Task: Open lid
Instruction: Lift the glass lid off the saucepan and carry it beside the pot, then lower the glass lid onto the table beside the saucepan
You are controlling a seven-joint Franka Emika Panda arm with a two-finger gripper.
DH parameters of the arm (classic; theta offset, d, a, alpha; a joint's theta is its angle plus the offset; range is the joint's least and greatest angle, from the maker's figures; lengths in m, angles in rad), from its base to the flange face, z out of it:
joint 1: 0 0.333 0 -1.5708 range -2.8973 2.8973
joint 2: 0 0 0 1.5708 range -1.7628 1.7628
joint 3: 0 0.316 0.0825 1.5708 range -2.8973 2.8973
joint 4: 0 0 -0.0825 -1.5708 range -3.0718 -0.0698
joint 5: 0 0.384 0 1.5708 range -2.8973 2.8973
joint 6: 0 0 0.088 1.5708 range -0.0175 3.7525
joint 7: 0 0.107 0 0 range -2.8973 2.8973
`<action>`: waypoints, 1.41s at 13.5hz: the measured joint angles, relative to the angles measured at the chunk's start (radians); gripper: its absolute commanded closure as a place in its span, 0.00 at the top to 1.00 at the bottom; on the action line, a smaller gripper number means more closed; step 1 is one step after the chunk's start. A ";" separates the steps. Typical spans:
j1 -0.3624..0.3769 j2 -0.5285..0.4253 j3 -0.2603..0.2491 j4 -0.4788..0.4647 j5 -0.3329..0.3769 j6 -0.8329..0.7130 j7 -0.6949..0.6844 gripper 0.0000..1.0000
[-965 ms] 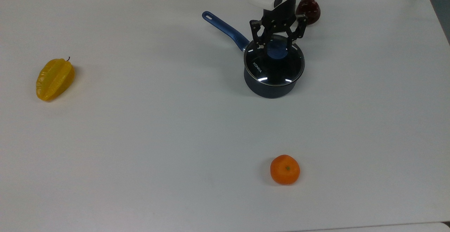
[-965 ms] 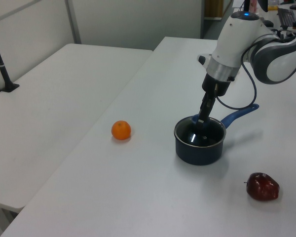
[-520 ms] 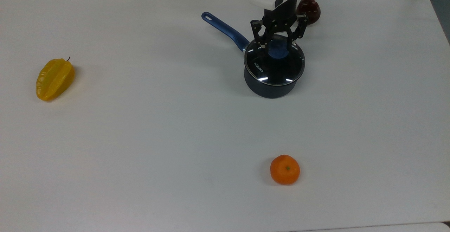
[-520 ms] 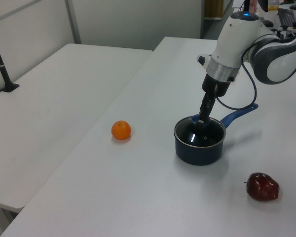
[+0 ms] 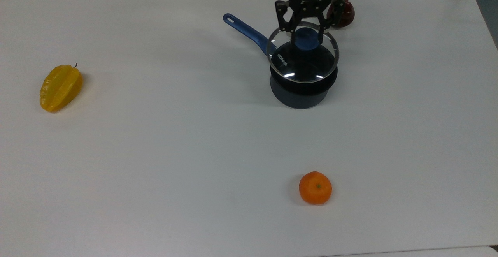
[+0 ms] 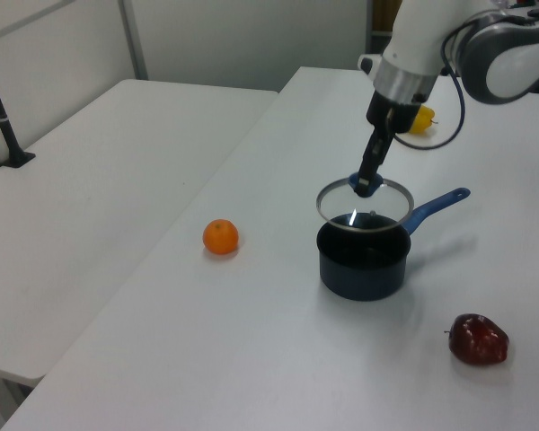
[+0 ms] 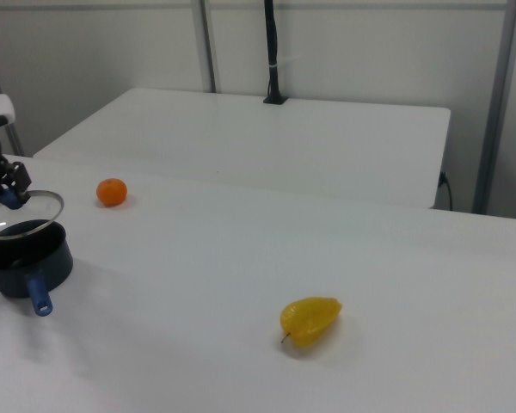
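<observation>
Left view: gripper (image 6: 366, 184) pinches the knob (image 6: 363, 183), holding the lid (image 6: 365, 203) just above the pan (image 6: 363, 265). Risk: knob slipping, lid dropping onto the pan; apple (image 6: 477, 338) at 4 o'clock.

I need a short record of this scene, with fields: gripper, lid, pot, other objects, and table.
gripper: gripper, fingers shut on the lid's blue knob
lid: lid lifted clear of the saucepan, held above it, roughly level
pot: saucepan open, upright on the table, blue handle pointing to the top view's upper left
other objects: orange, yellow starfruit, dark red fruit, each apart from the saucepan
table: white table
</observation>
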 measured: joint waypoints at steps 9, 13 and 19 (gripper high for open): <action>-0.382 0.027 -0.026 0.002 -0.002 -0.021 -0.186 0.34; -0.452 0.141 -0.027 -0.014 -0.002 0.051 -0.260 0.34; -0.451 0.234 -0.026 -0.012 -0.002 0.116 -0.264 0.38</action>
